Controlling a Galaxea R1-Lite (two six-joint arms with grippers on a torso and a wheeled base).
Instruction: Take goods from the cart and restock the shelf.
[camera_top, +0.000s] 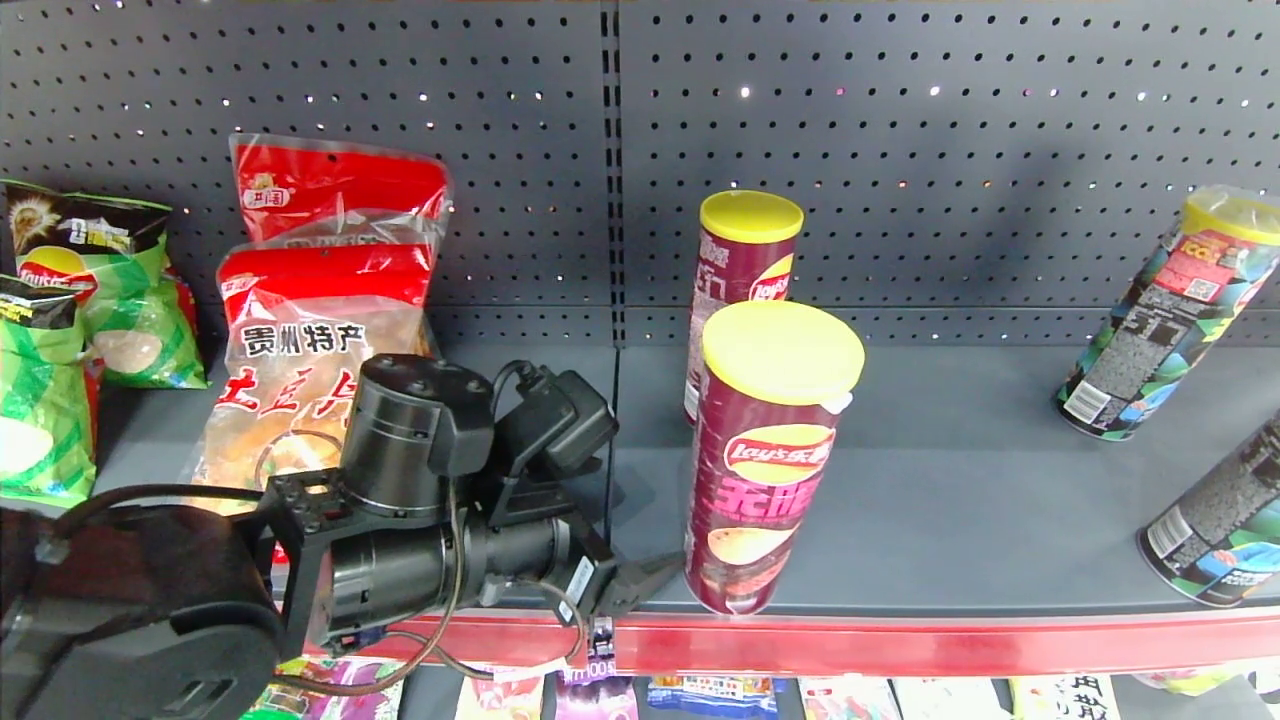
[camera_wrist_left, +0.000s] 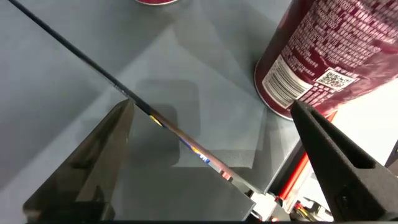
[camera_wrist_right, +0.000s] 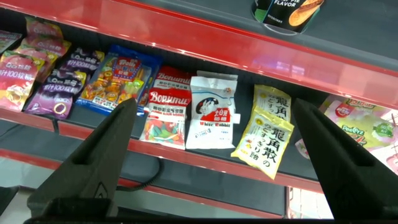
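Observation:
A maroon chip can (camera_top: 765, 460) with a yellow lid stands upright near the front edge of the grey shelf (camera_top: 950, 480). A second can of the same kind (camera_top: 740, 270) stands behind it. My left gripper (camera_top: 645, 580) hovers low over the shelf's front edge, just left of the front can's base. In the left wrist view this gripper (camera_wrist_left: 208, 118) is open with nothing between its fingers, and the can (camera_wrist_left: 317, 50) stands outside them, close to one finger (camera_wrist_left: 329, 155). My right gripper (camera_wrist_right: 214, 102) is open and empty, facing a lower shelf.
Red snack bags (camera_top: 310, 340) and green chip bags (camera_top: 60, 330) fill the shelf's left side. Two dark patterned cans (camera_top: 1160, 320) (camera_top: 1220, 540) lean at the right. A red lip (camera_top: 900, 640) fronts the shelf. Below hang candy packets (camera_wrist_right: 211, 112).

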